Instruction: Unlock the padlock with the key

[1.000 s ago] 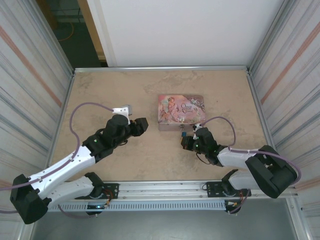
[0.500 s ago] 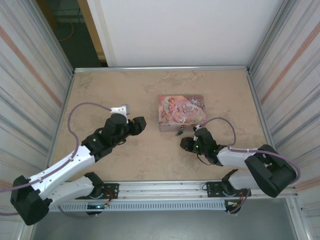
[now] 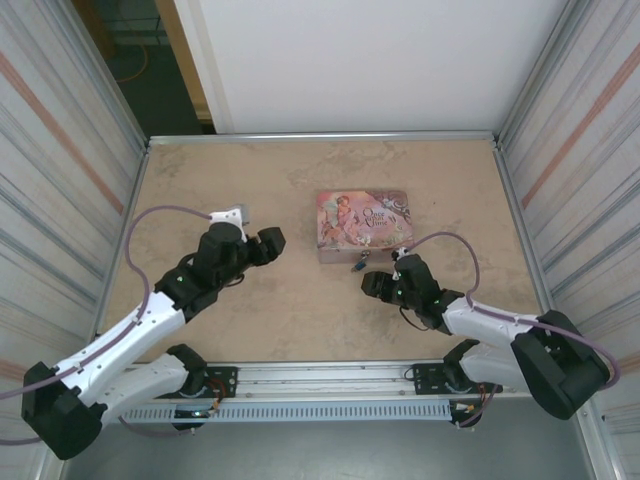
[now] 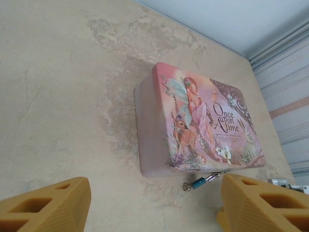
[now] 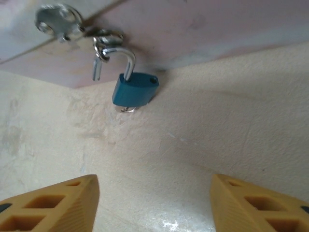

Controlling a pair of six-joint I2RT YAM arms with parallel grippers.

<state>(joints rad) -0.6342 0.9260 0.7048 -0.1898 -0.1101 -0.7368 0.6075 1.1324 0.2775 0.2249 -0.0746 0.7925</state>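
The blue padlock [image 5: 135, 91] hangs from the hasp on the front of the pink tin [image 5: 193, 29]. One end of its pale shackle [image 5: 98, 67] stands free of the body. The key [image 5: 126, 109] sticks out of the padlock's underside. My right gripper [image 5: 154, 203] is open, a short way back from the padlock and touching nothing. From the left wrist view the padlock [image 4: 199, 182] and key [image 4: 186, 186] lie just in front of the tin [image 4: 203, 121]. My left gripper [image 4: 154, 208] is open and empty. From above, the padlock [image 3: 357, 265] lies between the tin [image 3: 363, 222] and the right gripper [image 3: 372, 283].
The left gripper [image 3: 270, 243] hovers left of the tin over bare sandy tabletop [image 3: 220, 180]. Metal rails edge the table, with corrugated walls at both sides. Cables loop off both wrists.
The right gripper has opened from shut and pulled back a little from the padlock, leaving the key in it. The left arm has drawn slightly left, its jaws a bit wider.
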